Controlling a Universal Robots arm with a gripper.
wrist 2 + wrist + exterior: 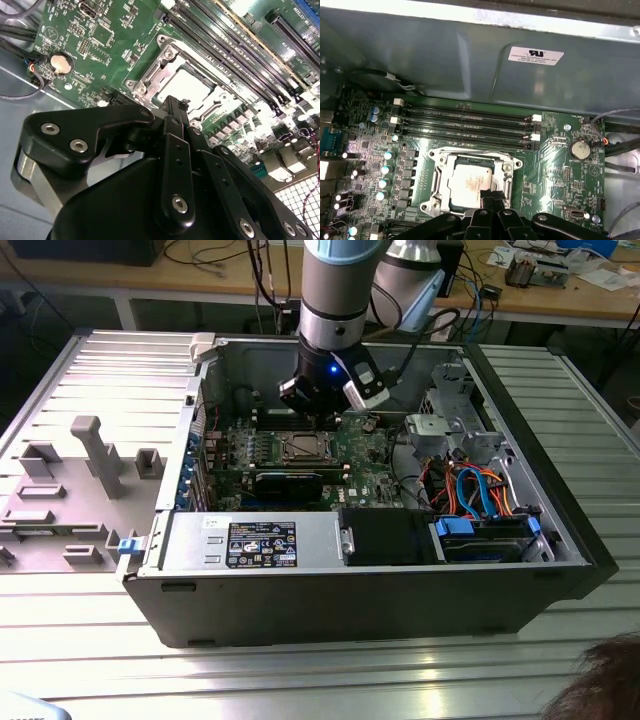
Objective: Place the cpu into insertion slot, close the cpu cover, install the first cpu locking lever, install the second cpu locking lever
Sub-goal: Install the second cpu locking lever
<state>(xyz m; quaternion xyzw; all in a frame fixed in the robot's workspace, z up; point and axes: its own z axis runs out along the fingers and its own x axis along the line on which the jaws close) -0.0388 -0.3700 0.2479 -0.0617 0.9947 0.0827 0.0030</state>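
The gripper (489,199) hangs low inside the computer case (560,570), fingers drawn together to a narrow tip and holding nothing. That tip sits right at the near rim of the insertion slot (436,175). The cpu (467,186) lies seated in it, framed by the cpu cover (507,172), directly ahead of the fingers.
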